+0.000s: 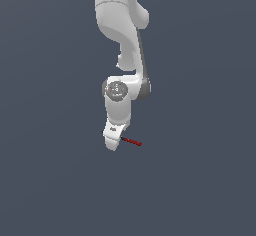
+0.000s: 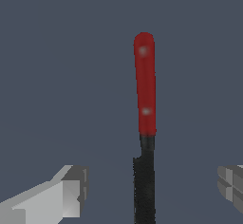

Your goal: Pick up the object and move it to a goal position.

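While the rod lies between its fingers, the tool stands wide, untouching.

rod's black end cut off by wrist view's edge, hand fingertips only partly in frame, arm's base out of exterior view

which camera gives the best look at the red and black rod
The wrist view: the rod fills the frame, its red and black halves clear, between the open end effector fingers. The exterior view shows it only as a tiny sliver beside the end effector.
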### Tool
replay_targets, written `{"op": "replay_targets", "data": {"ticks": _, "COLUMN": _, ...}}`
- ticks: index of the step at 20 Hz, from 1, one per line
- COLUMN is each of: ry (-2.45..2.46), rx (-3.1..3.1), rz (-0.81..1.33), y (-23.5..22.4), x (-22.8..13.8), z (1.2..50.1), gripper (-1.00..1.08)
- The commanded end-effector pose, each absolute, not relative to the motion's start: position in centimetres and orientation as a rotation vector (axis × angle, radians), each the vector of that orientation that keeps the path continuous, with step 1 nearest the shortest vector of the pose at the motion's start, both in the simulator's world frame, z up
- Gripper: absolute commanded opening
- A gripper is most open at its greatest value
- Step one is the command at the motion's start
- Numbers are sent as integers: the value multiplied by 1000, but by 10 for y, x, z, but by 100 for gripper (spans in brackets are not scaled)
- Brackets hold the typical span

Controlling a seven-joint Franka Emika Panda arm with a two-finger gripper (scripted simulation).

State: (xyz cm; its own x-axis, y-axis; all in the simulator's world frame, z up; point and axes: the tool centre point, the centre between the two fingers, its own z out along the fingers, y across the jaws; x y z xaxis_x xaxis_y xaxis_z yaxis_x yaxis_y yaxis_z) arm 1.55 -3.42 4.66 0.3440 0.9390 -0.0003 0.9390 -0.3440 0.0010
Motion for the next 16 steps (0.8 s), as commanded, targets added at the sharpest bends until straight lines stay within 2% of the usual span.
{"op": "replay_targets", "data": {"ticks": 1, "ry": 1801, "rx": 2574, "rz": -1, "y": -34, "x": 15, "z": 35, "gripper": 100}}
{"op": "replay_targets", "data": {"ticks": 10, "ry": 1803, "rx": 2572, "rz": -1, "y": -34, "x": 15, "z": 8, "gripper": 100}}
{"op": "replay_targets", "data": {"ticks": 11, "ry": 1803, "rx": 2572, "rz": -1, "y": -34, "x": 15, "z": 8, "gripper": -100}}
{"op": "replay_targets", "data": {"ticks": 16, "ry": 1803, "rx": 2572, "rz": -1, "y": -34, "x": 15, "z": 8, "gripper": -100}}
